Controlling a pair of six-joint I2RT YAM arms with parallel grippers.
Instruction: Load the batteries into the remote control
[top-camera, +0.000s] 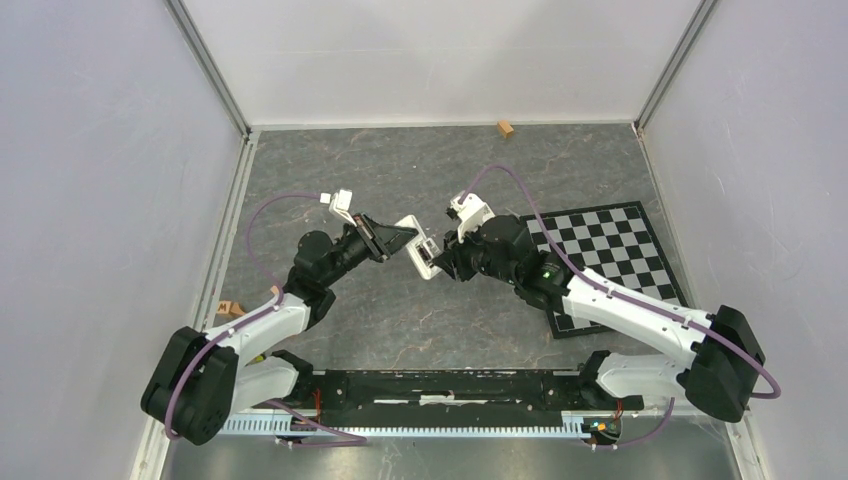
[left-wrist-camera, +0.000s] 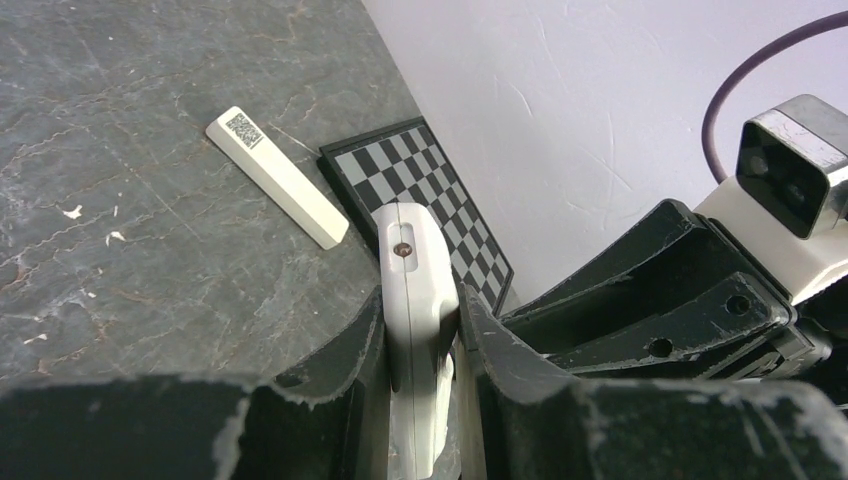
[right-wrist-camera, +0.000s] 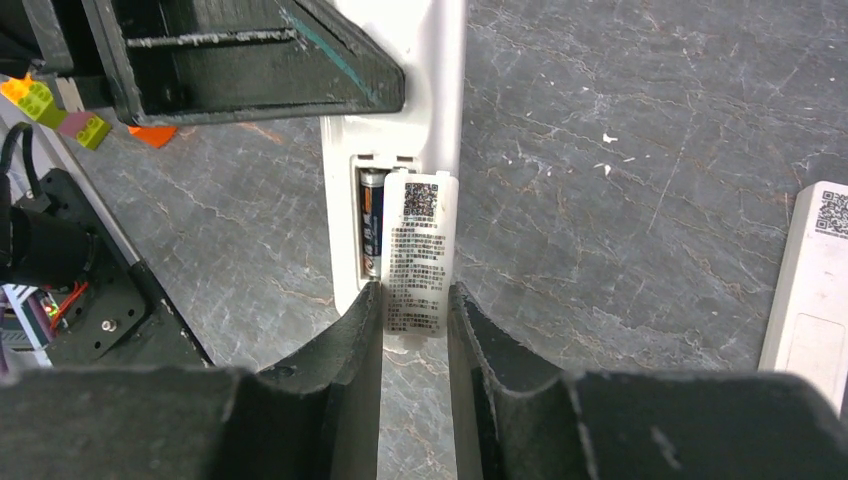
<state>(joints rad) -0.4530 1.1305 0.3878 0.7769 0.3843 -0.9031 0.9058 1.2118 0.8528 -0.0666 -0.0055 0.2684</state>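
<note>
Grey marbled tabletop; remote control held aloft near checkerboard mat. Left gripper clamped narrowly on remote's end. Right gripper pinched on labelled battery cover. One battery seated in exposed compartment.

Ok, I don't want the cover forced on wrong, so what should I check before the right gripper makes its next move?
1. Hold of the left gripper on the slim white remote control: ok, clamped edge-on between its fingers.
2. Hold of the right gripper on the white labelled battery cover: ok, the cover's lower end sits between its fingers.
3. The black-and-orange battery seated in the exposed slot: ok.
4. Slot under the cover filled: cannot tell, the cover hides it.
5. Compartment closed: not ok, one slot lies open beside the cover.
</note>
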